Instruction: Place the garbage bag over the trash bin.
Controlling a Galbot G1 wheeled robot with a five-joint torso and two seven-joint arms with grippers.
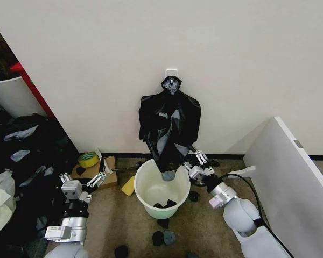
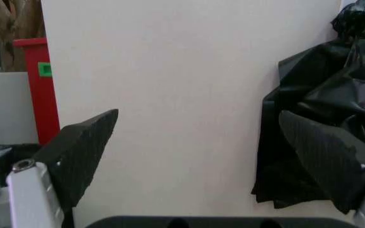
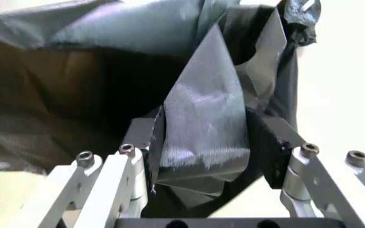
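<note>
Against the wall, the bunch of black bags (image 1: 169, 126) hangs from a white hook (image 1: 171, 71) straight over the trash bin (image 1: 161, 188), which stands on the floor (image 1: 204, 236) near the wall's foot. Your right gripper (image 1: 192, 167) is up at the bin's far-right rim, and the right wrist view shows its jaws partly spread around a hanging fold of the garbage bag (image 3: 201, 123), the film lying between the pads but not yet clearly pinched.

To do this pick well, judge the fold centred before you close, so you catch one layer rather than a wad of several; a thin glossy sheet like this will likely slip if only its edge is nipped. Pull down and away from the hook gently, since the bunch may come with it.

Your left gripper (image 1: 95, 180) waits wide open, holding nothing, high above the floor left of the bin, facing the wall.

Hard to make out: which layer in the fold belongs to the one bag you want, and where its mouth opens. Dark scraps sit in the bin's bottom and on the floor in front; what they are cannot be told. The bin's lower part is not cut off by its own rim from the head view.
</note>
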